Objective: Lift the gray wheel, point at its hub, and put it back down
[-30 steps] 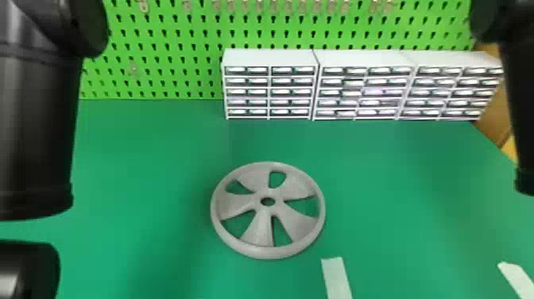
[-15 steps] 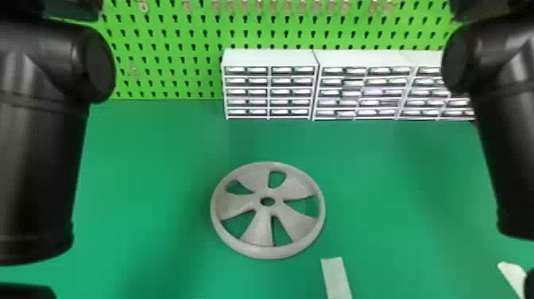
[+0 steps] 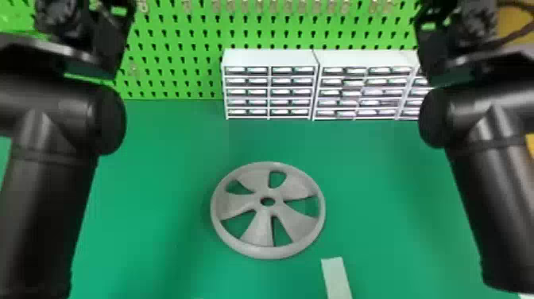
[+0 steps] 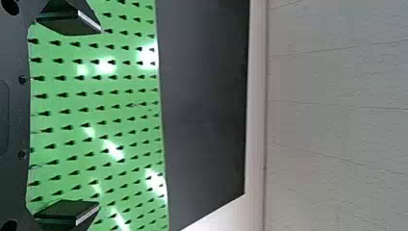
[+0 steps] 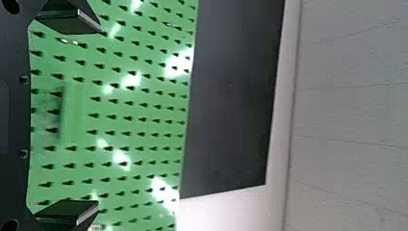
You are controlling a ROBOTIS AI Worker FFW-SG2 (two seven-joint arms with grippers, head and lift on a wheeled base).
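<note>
Head view: black jointed left arm (image 3: 49,199) and right arm (image 3: 486,191) had moved inward, likely approaching the unmoved gray five-spoked wheel (image 3: 260,232), black-fingered left gripper (image 4: 99,118) and right gripper (image 5: 99,118) spread wide.

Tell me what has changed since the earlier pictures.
In the head view, the joints of the left arm and right arm have come down and inward, toward the middle. Nothing was taken hold of or let go. The gray wheel and the white drawer units stayed put.
</note>
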